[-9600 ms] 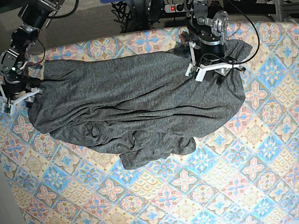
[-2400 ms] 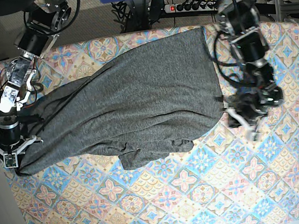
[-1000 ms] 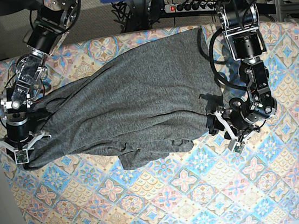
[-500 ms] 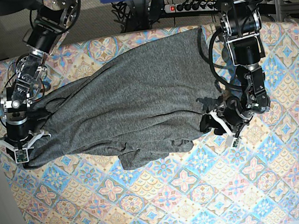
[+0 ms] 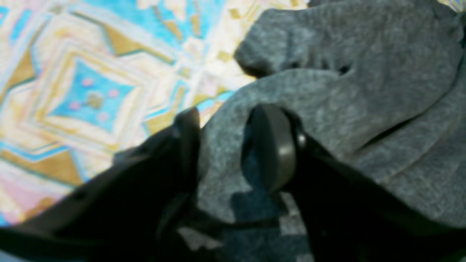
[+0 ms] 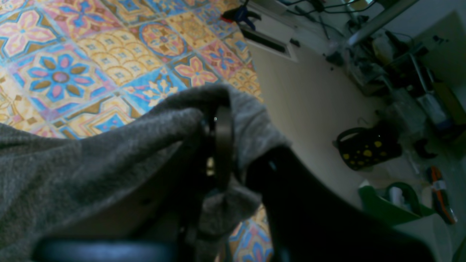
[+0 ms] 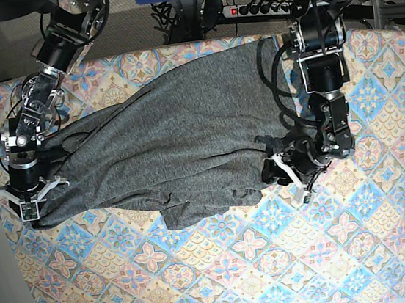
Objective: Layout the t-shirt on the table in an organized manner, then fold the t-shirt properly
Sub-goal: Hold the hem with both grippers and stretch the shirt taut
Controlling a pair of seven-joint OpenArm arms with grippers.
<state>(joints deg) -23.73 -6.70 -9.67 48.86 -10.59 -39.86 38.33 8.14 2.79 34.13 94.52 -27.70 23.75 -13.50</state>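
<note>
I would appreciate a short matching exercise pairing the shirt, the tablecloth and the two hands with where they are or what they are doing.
Things:
1. t-shirt
2. table
3. left hand
4. right hand

Descriptions:
A. covered in pastel floral tiles
B. fingers astride a fold at the shirt's edge, a gap between them
C. dark grey, spread slantwise between the two arms
D. shut on grey cloth near the table's edge

Pairs: 1-C, 2-A, 3-B, 4-D
</note>
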